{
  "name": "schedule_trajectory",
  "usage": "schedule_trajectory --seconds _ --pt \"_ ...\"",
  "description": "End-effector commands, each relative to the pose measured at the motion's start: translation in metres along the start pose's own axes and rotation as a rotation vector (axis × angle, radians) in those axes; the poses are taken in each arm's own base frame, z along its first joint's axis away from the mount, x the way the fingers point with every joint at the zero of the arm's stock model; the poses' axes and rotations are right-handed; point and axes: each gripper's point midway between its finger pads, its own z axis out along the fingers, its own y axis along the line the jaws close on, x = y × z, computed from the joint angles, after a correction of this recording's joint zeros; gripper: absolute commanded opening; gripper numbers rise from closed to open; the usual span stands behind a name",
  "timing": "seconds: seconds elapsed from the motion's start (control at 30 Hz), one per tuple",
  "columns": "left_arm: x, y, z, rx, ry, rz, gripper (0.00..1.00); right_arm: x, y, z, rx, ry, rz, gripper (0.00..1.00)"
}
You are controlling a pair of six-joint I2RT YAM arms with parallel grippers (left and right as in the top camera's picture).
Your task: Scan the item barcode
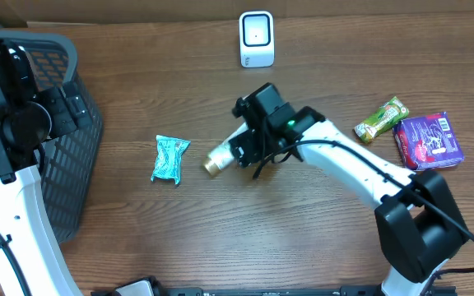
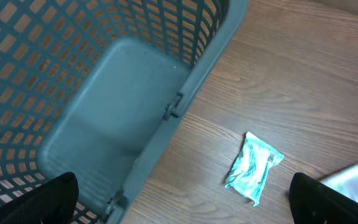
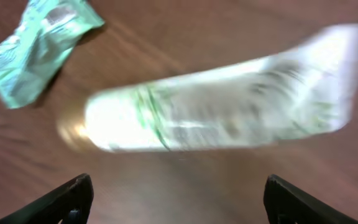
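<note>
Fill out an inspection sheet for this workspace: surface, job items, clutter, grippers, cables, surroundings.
Surface: wooden table, no spills seen.
Job's things: white scanner standing at the far edge. The tube with a gold cap lies by the right gripper and is blurred in the wrist view.
Clutter: teal packet left of the tube; green bar and purple packet side by side at the right; mesh basket at the left.
Grippers: left gripper open, above the basket's edge; right gripper open, nothing between its fingertips.
Cables: black cable running along the right arm.
Surroundings: nothing seen.
</note>
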Motion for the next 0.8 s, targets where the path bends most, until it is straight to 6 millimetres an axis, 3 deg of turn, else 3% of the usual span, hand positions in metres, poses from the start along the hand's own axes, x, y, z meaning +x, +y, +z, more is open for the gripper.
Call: schedule_trajectory --seconds 0.0,0.17,0.33,0.43,0.57,0.77 --pt "-0.004 0.000 -0.003 0.005 -0.014 -0.017 1.00 -0.033 -0.029 -0.023 0.059 -0.115 -0.120 0.89" --pt "-0.004 0.000 -0.003 0.005 -0.014 -0.017 0.99 -0.072 -0.051 -0.034 0.063 -0.279 -0.069 0.90" --pt "-0.004 0.000 -0.003 0.005 -0.014 -0.017 1.00 -0.083 -0.048 -0.017 -0.017 -0.322 0.109 0.89" --pt "-0.004 0.000 -0.003 0.005 -0.014 -0.017 1.00 -0.079 -0.040 -0.001 -0.066 -0.295 0.287 0.87" --pt "-0.004 0.000 -0.003 0.005 -0.013 -0.017 0.99 -0.069 -0.035 0.006 -0.085 -0.244 0.581 0.67" --pt "-0.004 0.000 -0.003 0.005 -0.013 -0.017 1.00 -0.045 -0.039 0.022 0.021 -0.184 0.778 0.61"
